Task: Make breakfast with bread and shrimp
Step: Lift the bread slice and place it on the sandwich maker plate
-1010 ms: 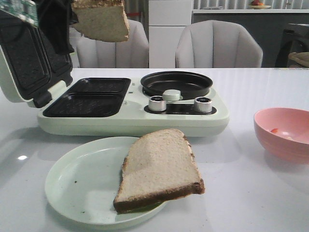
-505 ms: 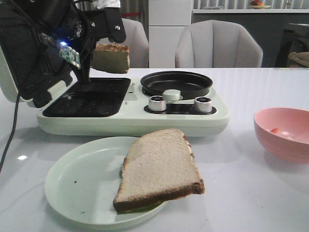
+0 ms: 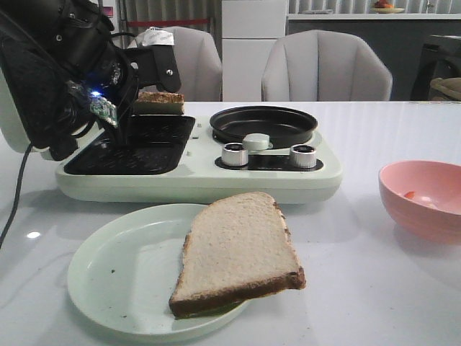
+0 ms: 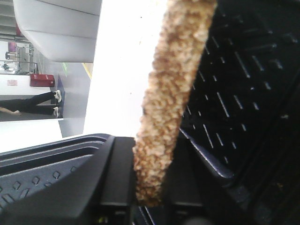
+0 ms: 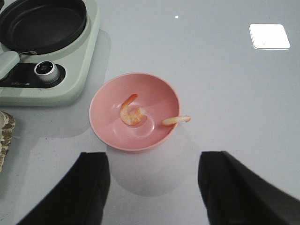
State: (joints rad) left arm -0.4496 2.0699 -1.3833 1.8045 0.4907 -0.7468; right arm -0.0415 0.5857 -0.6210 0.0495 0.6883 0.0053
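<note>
One slice of bread (image 3: 158,101) is held edge-on in the left gripper (image 3: 148,90), clamped between its fingers just above the rear grill plate (image 3: 148,128) of the breakfast maker (image 3: 198,175); in the left wrist view the crust (image 4: 171,93) is seen running up from between the fingers, with the ridged black plate beside it. The left arm (image 3: 68,50) is reached down over the open lid (image 3: 32,94) of the breakfast maker, its wrist tilted toward the grill. The right gripper (image 5: 152,187) is hung above the table (image 3: 374,288) near the pink bowl (image 5: 135,111), its two fingers spread wide apart with nothing between them.

Two slices of bread are counted: the held one, and a second slice (image 3: 238,252) laid on the pale green plate (image 3: 108,274) in front of the breakfast maker, overhanging its rim. Two shrimp (image 5: 131,111) are seen in the pink bowl, to the right of the breakfast maker. One round black pan (image 3: 263,124) and two silver knobs (image 3: 234,154) are seen on the breakfast maker
</note>
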